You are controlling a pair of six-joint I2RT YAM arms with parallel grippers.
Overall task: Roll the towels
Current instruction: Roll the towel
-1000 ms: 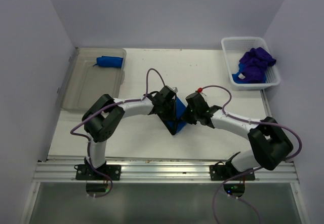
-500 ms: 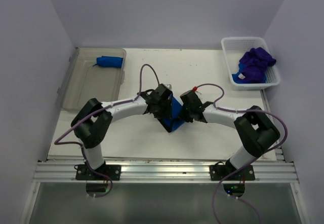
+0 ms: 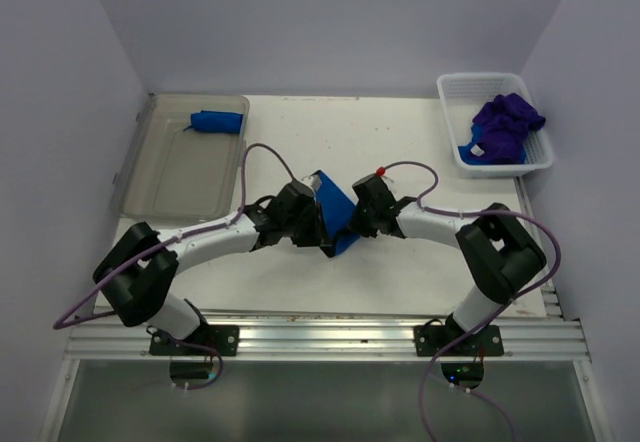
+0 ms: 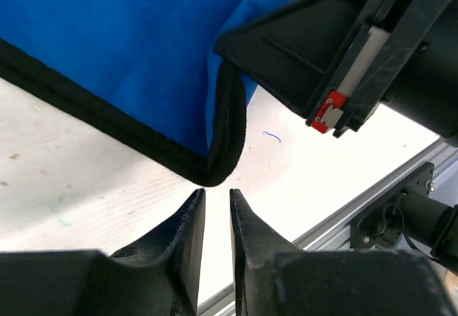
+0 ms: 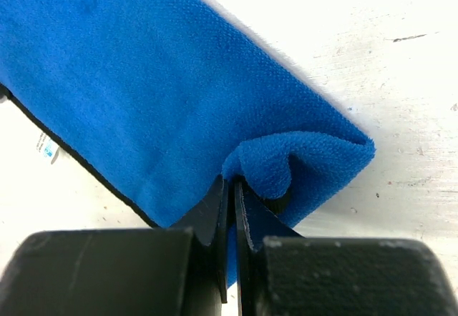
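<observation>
Right gripper (image 5: 230, 181) pinching blue towel (image 5: 143, 80), label (image 5: 47, 146) unreadable

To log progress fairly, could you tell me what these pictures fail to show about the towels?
- Top view: the left arm and right arm cover much of the blue towel, hiding how far it is rolled.
- Right wrist view: the right gripper, shut on the towel, hides the pinched fold; frame edges cut off the cloth.
- Top view: the purple towels in the basket are bunched and too small to count.
</observation>
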